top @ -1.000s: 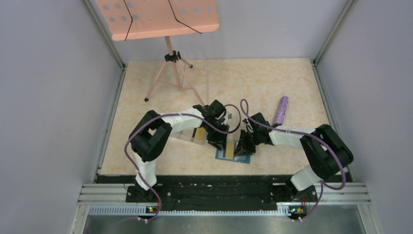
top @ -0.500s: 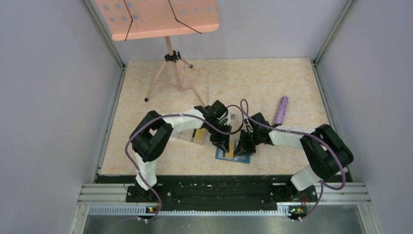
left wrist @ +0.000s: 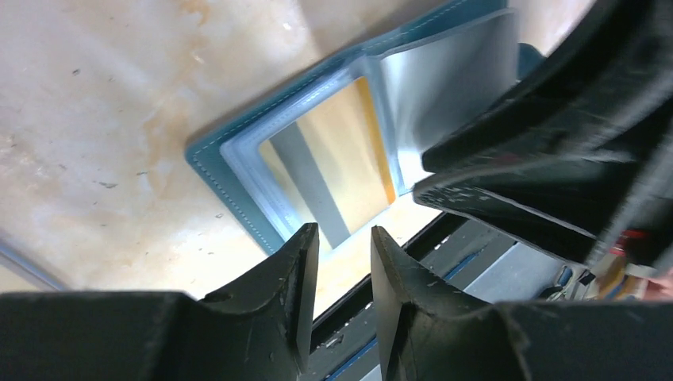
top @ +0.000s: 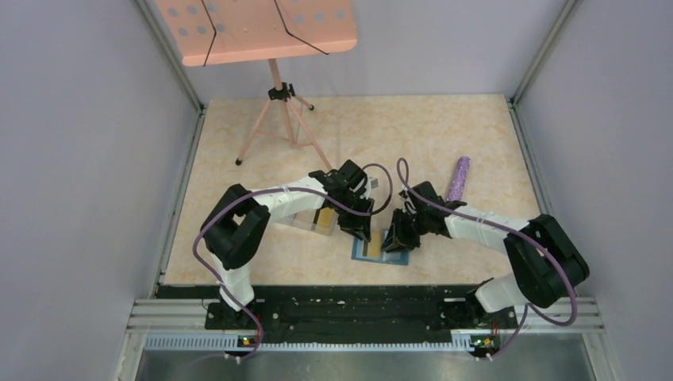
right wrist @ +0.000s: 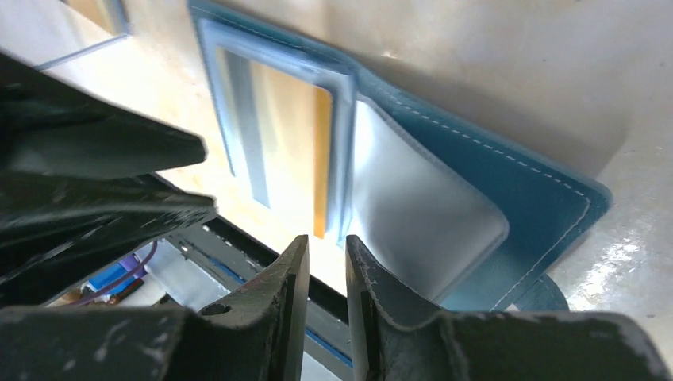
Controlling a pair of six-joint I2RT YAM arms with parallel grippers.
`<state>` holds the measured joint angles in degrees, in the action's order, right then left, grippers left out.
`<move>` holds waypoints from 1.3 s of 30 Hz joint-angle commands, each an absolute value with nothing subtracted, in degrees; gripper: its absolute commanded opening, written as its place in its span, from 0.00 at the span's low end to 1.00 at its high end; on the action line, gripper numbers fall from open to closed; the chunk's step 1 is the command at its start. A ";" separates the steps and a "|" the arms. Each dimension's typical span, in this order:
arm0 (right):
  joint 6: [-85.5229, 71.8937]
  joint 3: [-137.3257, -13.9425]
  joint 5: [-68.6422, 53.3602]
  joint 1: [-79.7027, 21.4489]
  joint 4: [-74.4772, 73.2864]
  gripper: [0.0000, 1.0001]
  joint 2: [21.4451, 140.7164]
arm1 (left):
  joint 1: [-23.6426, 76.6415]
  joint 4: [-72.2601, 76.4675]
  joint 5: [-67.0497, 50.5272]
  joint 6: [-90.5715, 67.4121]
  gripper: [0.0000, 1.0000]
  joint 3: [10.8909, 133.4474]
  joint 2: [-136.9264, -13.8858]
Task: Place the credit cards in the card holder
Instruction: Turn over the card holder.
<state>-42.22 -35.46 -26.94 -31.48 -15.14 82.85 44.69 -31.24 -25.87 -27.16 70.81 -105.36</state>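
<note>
Top view: the card holder [top: 379,255] lies open near the table's [top: 476,127] front edge, hemmed between the left gripper [top: 359,230] and right gripper [top: 394,240] (freer room lies behind).

Left wrist: jaws slightly apart, empty; a gold card [left wrist: 333,171] sits sleeved.

Right wrist: jaws barely parted, empty.

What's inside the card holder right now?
One yellow-gold card with a stripe sits in the clear sleeve of the open card holder. The pale flap beside it covers whatever lies under it, so I cannot tell if another card is there.
</note>
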 commanded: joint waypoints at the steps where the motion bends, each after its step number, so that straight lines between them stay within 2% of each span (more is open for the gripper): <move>1: -41.61 -38.94 -25.62 -32.53 -18.49 0.24 78.40 | 43.82 -30.65 -24.34 -27.75 0.36 69.55 -103.48; 5: -41.42 -39.33 -25.49 -32.53 -18.27 0.23 77.71 | 43.61 -30.60 -24.44 -27.86 0.36 69.92 -104.29; 12: -41.44 -39.56 -27.00 -32.54 -13.08 0.00 82.83 | 42.90 -30.39 -24.59 -27.95 0.38 69.44 -105.39; 24: -39.18 -39.14 -22.84 -32.66 -13.62 0.00 90.00 | 42.80 -28.72 -28.21 -27.51 0.41 69.59 -108.86; 39: -39.58 -40.22 -23.44 -33.32 -13.48 0.00 91.30 | 43.58 -27.01 -33.84 -27.51 0.32 71.05 -108.17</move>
